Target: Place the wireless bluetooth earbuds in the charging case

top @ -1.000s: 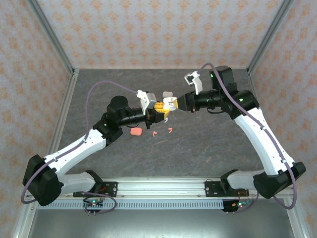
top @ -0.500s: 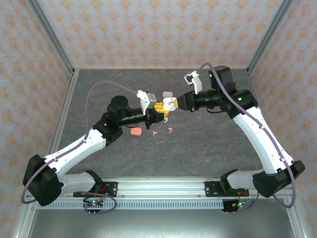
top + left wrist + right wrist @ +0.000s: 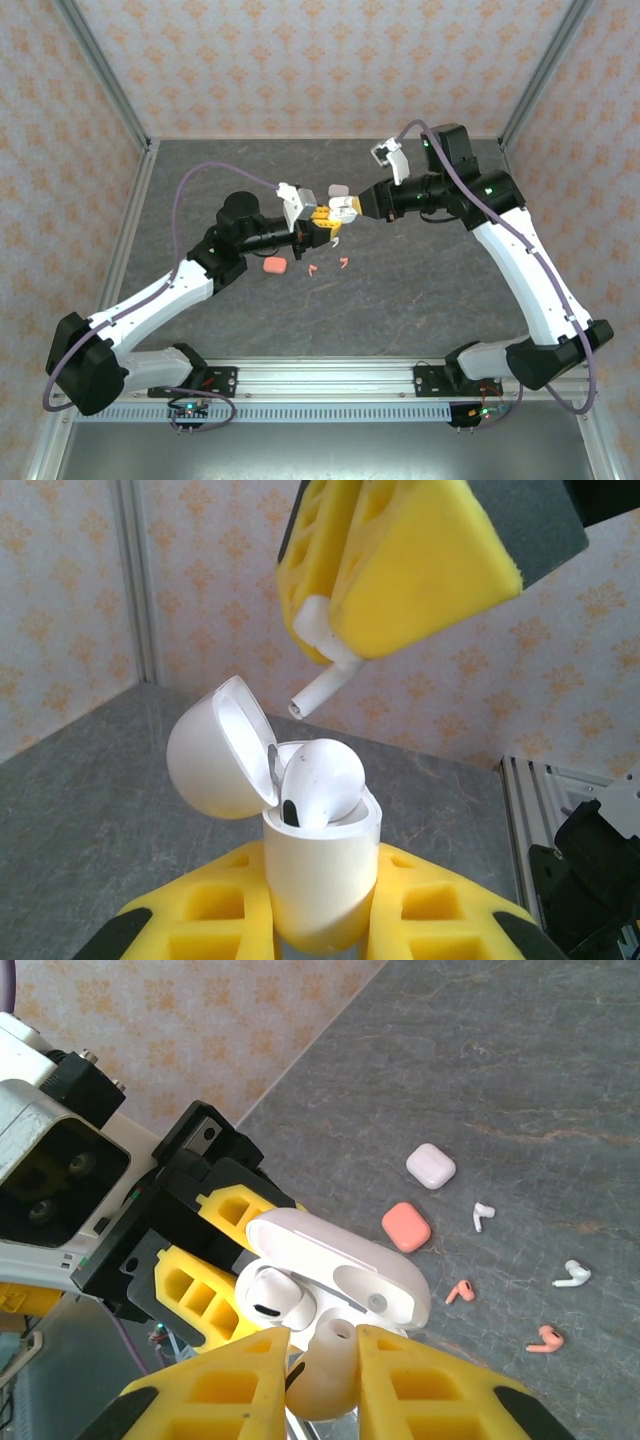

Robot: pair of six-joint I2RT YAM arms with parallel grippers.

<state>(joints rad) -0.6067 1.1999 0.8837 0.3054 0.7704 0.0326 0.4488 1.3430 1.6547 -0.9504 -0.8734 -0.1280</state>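
Currently the step in hand is seating a second bud in the case

- Left claw (image 3: pixel 320 925): pressed tight on the case (image 3: pixel 320 875) and holding it upright, clear of the surface (image 3: pixel 90 810). The lid (image 3: pixel 215 750) is swung open to one side.
- Seated bud (image 3: pixel 320 780): white, already in one socket, its head standing above the rim.
- Right claw (image 3: pixel 395 565): pinched shut on the held bud (image 3: pixel 322 685), which is white. Its stem slants down toward the case mouth, with the tip just above the mouth and apart from it.
- Loose on the surface, well apart from the case:
  - white buds (image 3: pixel 572 1275)
  - salmon buds (image 3: pixel 545 1339)
  - a white spare (image 3: pixel 431 1165)
  - a salmon spare (image 3: pixel 406 1226)

Next move, as I judge it:
- Line the stem up with the free socket beside the seated bud, which I cannot see clearly from my left wrist.
- Keep the stem off the lid and lower it straight in.
- My left claw has to hold the case steady while the stem goes in.
- My right claw should spread only once the head sits level with its neighbour.

Risk, as I judge it: a tilted stem could catch the rim or nudge the seated bud
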